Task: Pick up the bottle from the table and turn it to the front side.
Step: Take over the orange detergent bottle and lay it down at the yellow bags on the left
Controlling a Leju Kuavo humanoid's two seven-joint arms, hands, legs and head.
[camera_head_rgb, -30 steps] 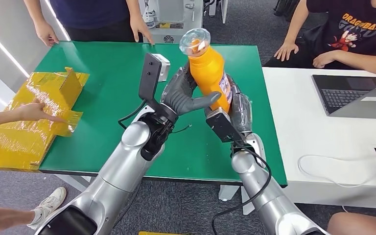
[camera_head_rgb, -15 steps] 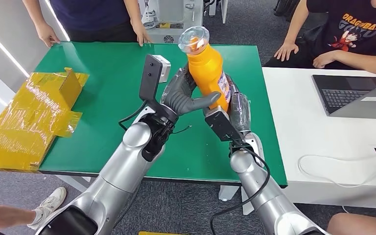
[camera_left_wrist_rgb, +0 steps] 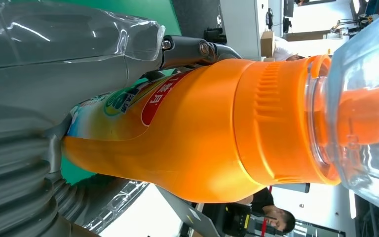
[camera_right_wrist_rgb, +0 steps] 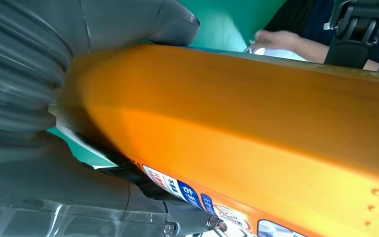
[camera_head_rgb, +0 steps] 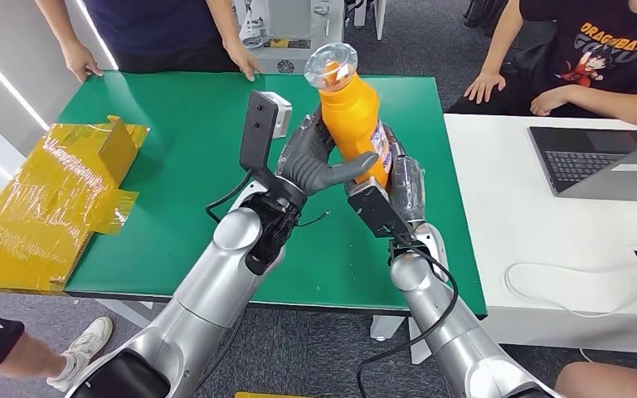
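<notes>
The orange plastic bottle with a clear domed cap (camera_head_rgb: 353,112) is lifted off the green-topped table (camera_head_rgb: 174,166) and stands nearly upright above its middle, cap tipped slightly away; the left hand (camera_head_rgb: 319,162) wraps it from one side, thumb across the body, while the right hand (camera_head_rgb: 398,178) clasps the other side where the printed label (camera_head_rgb: 381,151) faces. The pick-up looks done and the bottle is held still; next, one hand probably must loosen so the other can rotate the label toward the front.

bottle (camera_head_rgb: 353,116) base hidden behind fingers (camera_head_rgb: 308,162)
</notes>
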